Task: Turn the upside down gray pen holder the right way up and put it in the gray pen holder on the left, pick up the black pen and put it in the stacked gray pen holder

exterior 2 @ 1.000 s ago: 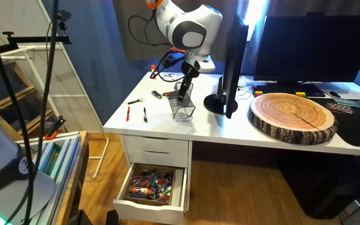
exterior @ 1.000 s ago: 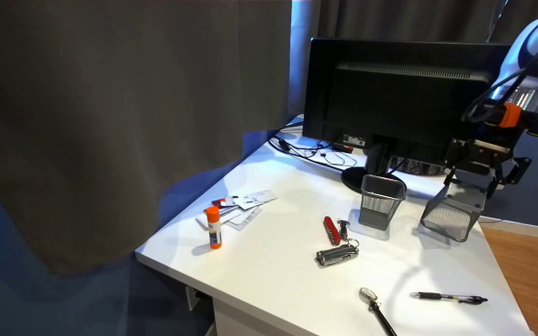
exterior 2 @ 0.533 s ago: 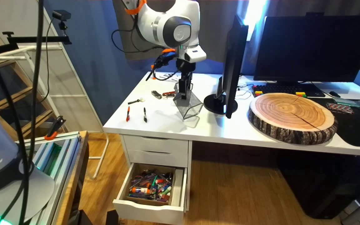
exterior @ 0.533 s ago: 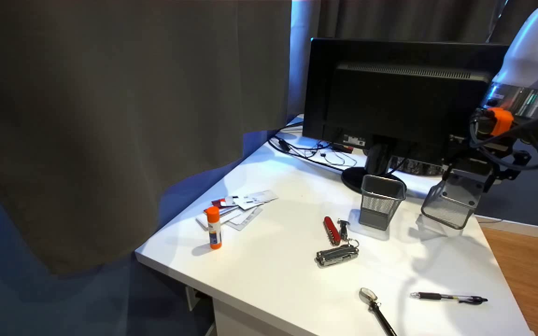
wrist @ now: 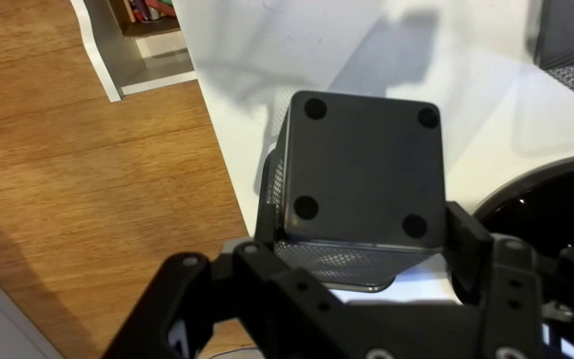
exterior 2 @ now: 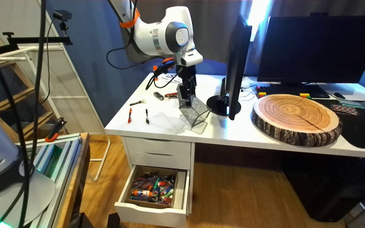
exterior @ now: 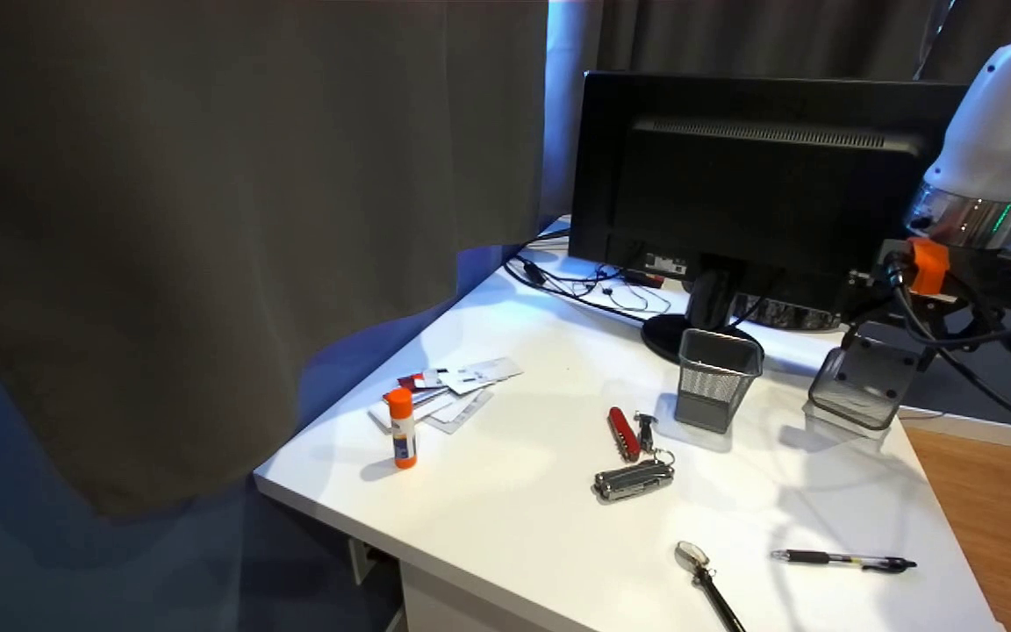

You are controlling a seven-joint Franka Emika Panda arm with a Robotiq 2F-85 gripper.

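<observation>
My gripper [wrist: 359,224] is shut on a gray mesh pen holder [wrist: 364,169], with one finger on each side near its base. The base with its black dots faces the wrist camera and the open end points down and away. In both exterior views this holder [exterior: 861,386] [exterior 2: 196,112] hangs tilted near the desk's edge; whether its rim touches the desk I cannot tell. A second gray pen holder [exterior: 716,386] stands upright beside it, open end up; part of it shows in the wrist view [wrist: 573,37]. The black pen [exterior: 843,559] [exterior 2: 147,116] lies on the desk.
A monitor [exterior: 760,167] on a round black base [exterior 2: 215,106] stands close to the held holder. A red knife [exterior: 623,434], a multi-tool [exterior: 634,480], a glue stick [exterior: 402,430], cards [exterior: 457,391] and an orange pen [exterior 2: 130,116] lie around. A drawer [exterior 2: 152,215] stands open below.
My gripper has turned and become more upright, still holding the pen holder. The holder has rotated and shifted slightly toward the desk's edge. The second holder and black pen have not moved.
</observation>
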